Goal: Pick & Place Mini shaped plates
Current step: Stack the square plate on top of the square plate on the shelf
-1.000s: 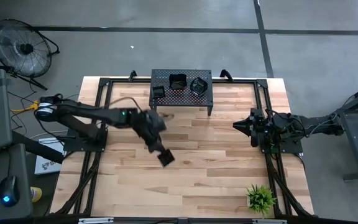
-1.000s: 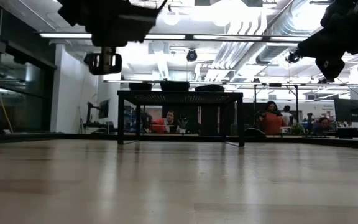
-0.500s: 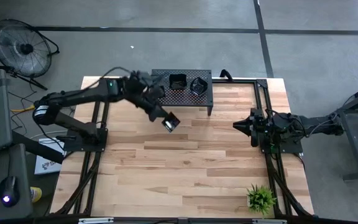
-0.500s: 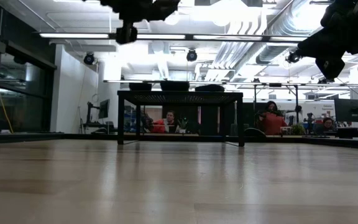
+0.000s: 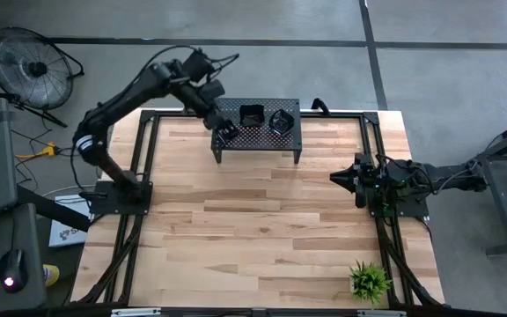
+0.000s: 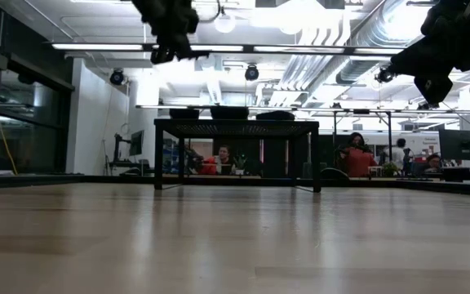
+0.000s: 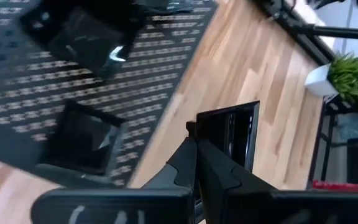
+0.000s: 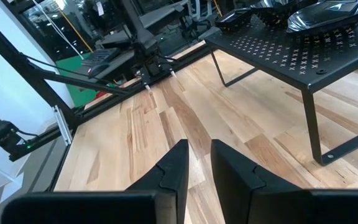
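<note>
My left gripper (image 5: 224,130) hangs above the left end of the black perforated stand (image 5: 258,138), shut on a small square black plate (image 7: 230,138). In the low view the gripper shows high up (image 6: 168,51). Two mini plates (image 5: 252,114) (image 5: 280,121) sit on the stand's top. The left wrist view shows another square one (image 7: 79,146) lying there. My right gripper (image 5: 334,178) waits at the table's right side, level, its fingers (image 8: 176,163) a little apart with nothing between them. My left gripper pinches the square plate by one rim edge (image 7: 197,129) between its two shut fingers. The fingers slant down from above. The plate sticks out past the fingertips, tilted on edge and lifted clear, next to the stand's edge (image 7: 160,124).
A potted green plant (image 5: 370,280) stands at the near right corner. Black frame rails (image 5: 143,150) run along the table's sides. A floor fan (image 5: 29,63) stands off the far left. People sit in the room beyond the stand (image 6: 235,126).
My left gripper has carried the square plate from above the table's middle toward the far edge and upward, and now hangs over the stand's left end. It has turned on the way and stayed shut on the plate.
</note>
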